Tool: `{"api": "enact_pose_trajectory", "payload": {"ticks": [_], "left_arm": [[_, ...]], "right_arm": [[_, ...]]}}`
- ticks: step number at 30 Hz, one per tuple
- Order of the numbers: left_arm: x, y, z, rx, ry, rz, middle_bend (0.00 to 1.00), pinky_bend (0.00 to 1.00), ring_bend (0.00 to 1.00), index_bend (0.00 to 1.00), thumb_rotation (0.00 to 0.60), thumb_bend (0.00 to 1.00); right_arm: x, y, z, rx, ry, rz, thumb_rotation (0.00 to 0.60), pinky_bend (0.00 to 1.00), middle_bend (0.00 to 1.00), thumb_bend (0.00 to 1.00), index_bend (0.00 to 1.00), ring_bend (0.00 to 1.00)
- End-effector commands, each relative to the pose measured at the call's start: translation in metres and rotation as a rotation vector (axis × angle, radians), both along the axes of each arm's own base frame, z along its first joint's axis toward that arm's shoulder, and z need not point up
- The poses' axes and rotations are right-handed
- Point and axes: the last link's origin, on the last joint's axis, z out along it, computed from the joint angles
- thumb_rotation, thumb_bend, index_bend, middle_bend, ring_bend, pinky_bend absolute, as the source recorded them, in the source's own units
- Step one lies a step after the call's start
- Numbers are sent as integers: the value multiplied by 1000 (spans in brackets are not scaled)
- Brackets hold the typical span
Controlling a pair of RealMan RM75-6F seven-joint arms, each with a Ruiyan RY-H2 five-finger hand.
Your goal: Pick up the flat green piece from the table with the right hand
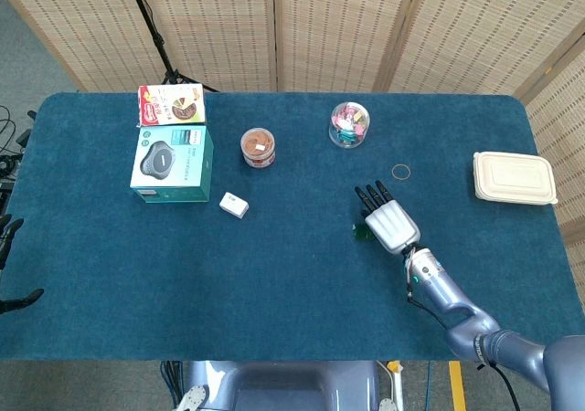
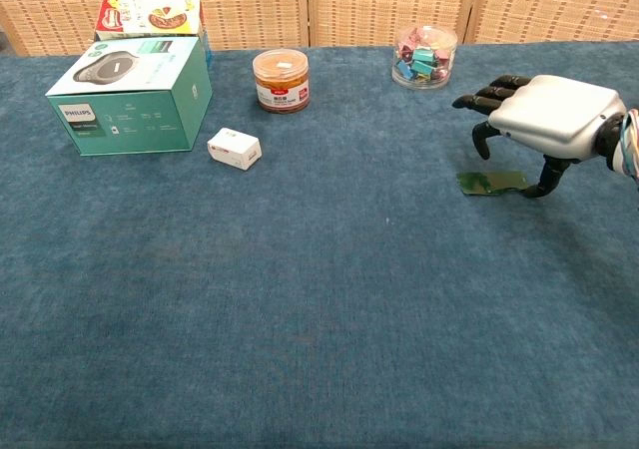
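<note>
The flat green piece (image 2: 491, 182) lies on the blue table cloth at the right, mostly hidden under the hand in the head view, where only its left edge (image 1: 362, 234) shows. My right hand (image 2: 544, 117) (image 1: 389, 221) hovers palm down just above it, fingers spread forward and slightly curled, thumb tip down at the piece's right end. Nothing is held in it. My left hand shows only its fingers, at the left edge of the head view.
A teal Philips box (image 2: 130, 95) with a snack box (image 2: 150, 15) behind it stands at the far left. A small white box (image 2: 235, 149), an orange-lidded jar (image 2: 281, 80) and a tub of clips (image 2: 426, 55) are nearby. A rubber band (image 1: 400, 171) and beige lunch box (image 1: 514, 177) lie at the right.
</note>
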Motion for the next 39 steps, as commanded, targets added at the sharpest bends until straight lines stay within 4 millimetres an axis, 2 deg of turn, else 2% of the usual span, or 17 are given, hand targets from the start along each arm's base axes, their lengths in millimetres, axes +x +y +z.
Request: {"api": "enact_pose_trajectory", "payload": {"ticks": [1, 5, 7, 31, 39], "left_arm": [[0, 0, 0, 1, -1, 0, 0, 73, 0, 0, 600, 0], [0, 0, 0, 1, -2, 0, 0, 73, 0, 0, 600, 0], [0, 0, 0, 1, -1, 0, 0, 73, 0, 0, 600, 0], [0, 0, 0, 0, 1, 1, 0, 73, 0, 0, 600, 0], [0, 0, 0, 0, -1, 1, 0, 73, 0, 0, 600, 0]], "right_arm": [[0, 0, -1, 3, 3, -2, 600, 0, 0, 232, 395, 0], [0, 0, -2, 3, 5, -7, 600, 0, 0, 321, 406, 0], [0, 0, -2, 5, 6, -8, 600, 0, 0, 335, 409, 0], [-1, 1, -4, 19, 6, -9, 600, 0, 0, 344, 476, 0], [0, 1, -6, 27, 22, -6, 600, 0, 0, 389, 482, 0]]}}
